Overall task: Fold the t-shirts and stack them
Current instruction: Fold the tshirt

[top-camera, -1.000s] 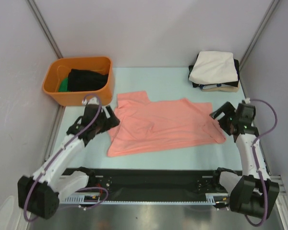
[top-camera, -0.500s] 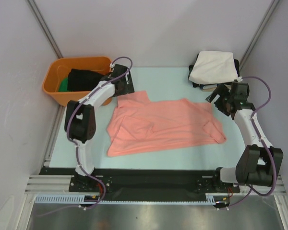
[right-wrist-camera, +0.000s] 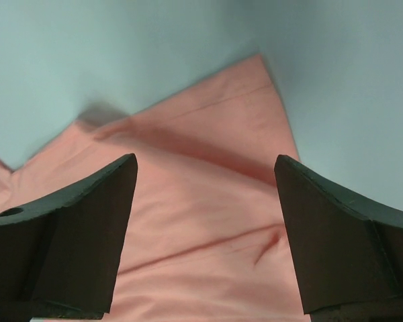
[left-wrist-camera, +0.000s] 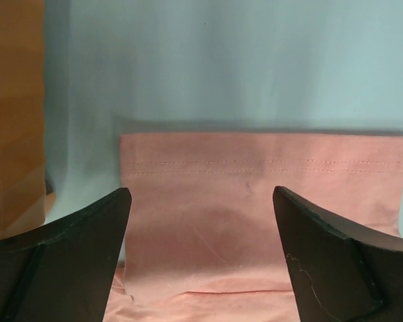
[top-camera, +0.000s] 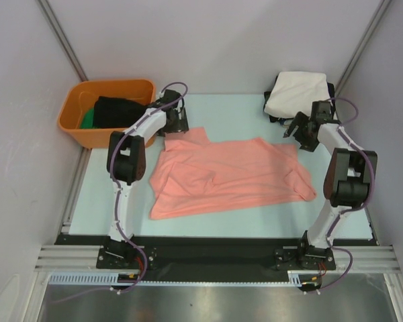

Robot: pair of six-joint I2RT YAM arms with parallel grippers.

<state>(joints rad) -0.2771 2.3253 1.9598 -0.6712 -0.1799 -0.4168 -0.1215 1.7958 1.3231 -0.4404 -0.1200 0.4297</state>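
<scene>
Wrist views: I am hovering the left gripper (left-wrist-camera: 200, 194) and right gripper (right-wrist-camera: 205, 159), jaws apart, over the pink shirt's (top-camera: 228, 176) far corners, aiming for level, simultaneous pinches.

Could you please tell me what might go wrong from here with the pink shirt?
1. The open left tool hangs over the far edge of the shirt, beside the orange tub, and may bump it.
2. The open right tool works close to the folded stack and could nudge it.
3. The shirt lies wrinkled, so a fold may come out uneven.
</scene>
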